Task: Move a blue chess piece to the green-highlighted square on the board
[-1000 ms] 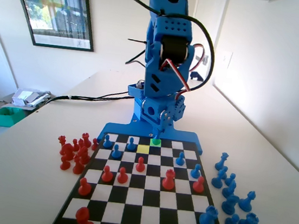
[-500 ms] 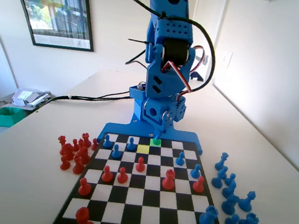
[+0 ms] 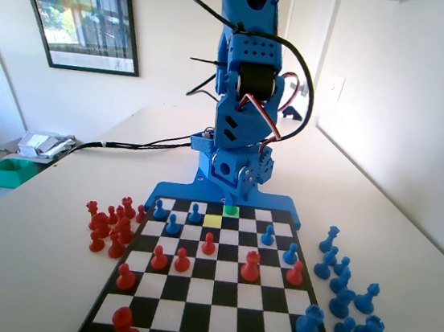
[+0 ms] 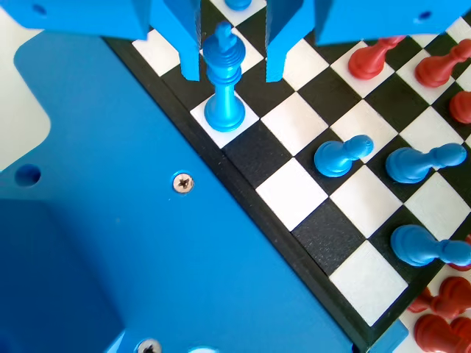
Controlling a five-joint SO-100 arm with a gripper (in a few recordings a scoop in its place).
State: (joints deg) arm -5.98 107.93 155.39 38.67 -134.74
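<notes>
The blue chess piece (image 4: 224, 73) stands upright on a white square in the row at the board's (image 4: 294, 243) edge in the wrist view, its base flat on the square and its crowned top rising between the two jaws. The jaws of the gripper (image 4: 232, 70) are spread, one on each side of the piece's head, with a gap visible on both sides, so they are not touching it. In the fixed view the green-highlighted square (image 3: 231, 211) lies in the far row of the board (image 3: 188, 308), right below the gripper (image 3: 239, 191), and the piece itself cannot be made out there; a yellow-green square (image 3: 212, 221) sits one row nearer the camera and one column to the left in that view. Blue pawns (image 4: 340, 154) stand on nearby squares to the right in the wrist view, and red pieces (image 4: 375, 59) stand farther off at the upper right. In the fixed view more red pieces (image 3: 110, 221) are gathered on the bench (image 3: 23, 271) just off the board's left side, and a cluster of blue pieces (image 3: 344, 290) stands on the bench off its right side. The blue arm (image 3: 244, 88) rises at the board's far end.
</notes>
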